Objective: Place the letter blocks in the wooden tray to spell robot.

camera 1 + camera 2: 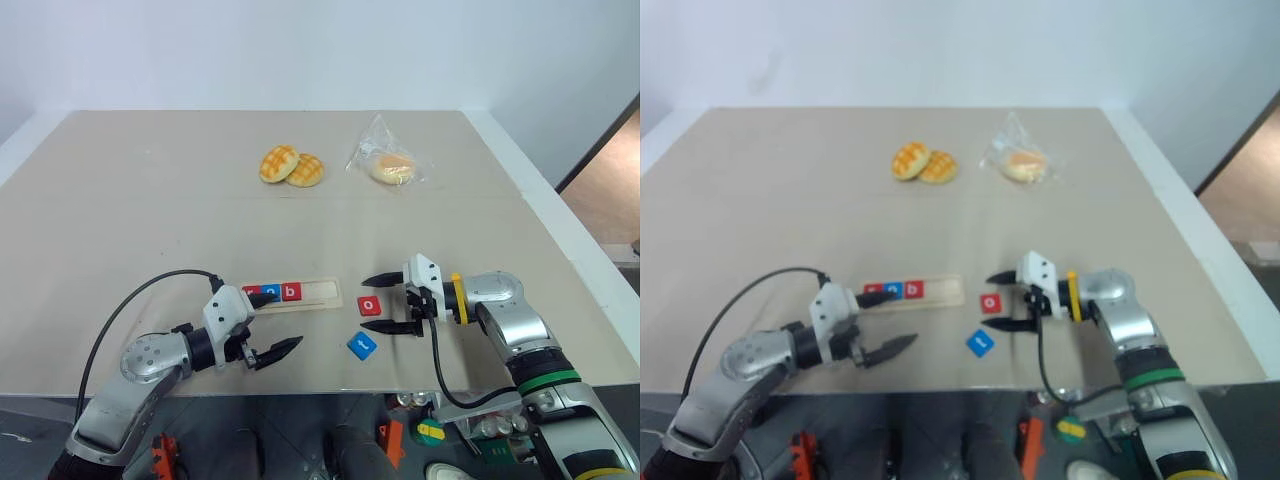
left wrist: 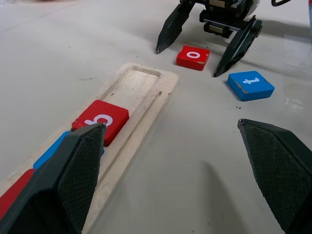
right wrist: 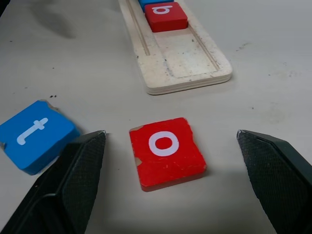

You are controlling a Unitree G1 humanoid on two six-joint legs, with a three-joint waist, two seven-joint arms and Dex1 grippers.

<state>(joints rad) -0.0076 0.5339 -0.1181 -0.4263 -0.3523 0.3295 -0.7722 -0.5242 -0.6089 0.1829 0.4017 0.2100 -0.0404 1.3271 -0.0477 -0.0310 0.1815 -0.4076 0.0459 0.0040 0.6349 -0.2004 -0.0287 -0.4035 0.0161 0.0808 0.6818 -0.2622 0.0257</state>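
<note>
While three letter blocks [image 1: 270, 293] are already sitting in the wooden tray [image 1: 322, 293], I am bringing my right gripper [image 1: 386, 303], jaws spread wide, around the red o block [image 1: 369, 306] just beyond the tray's empty end. The blue t block [image 1: 361, 345] is lying near that same end. My left gripper [image 1: 272, 325] is hanging open beside the tray's filled end.

Both grippers' fingers [image 1: 385, 280] spread wide.
</note>
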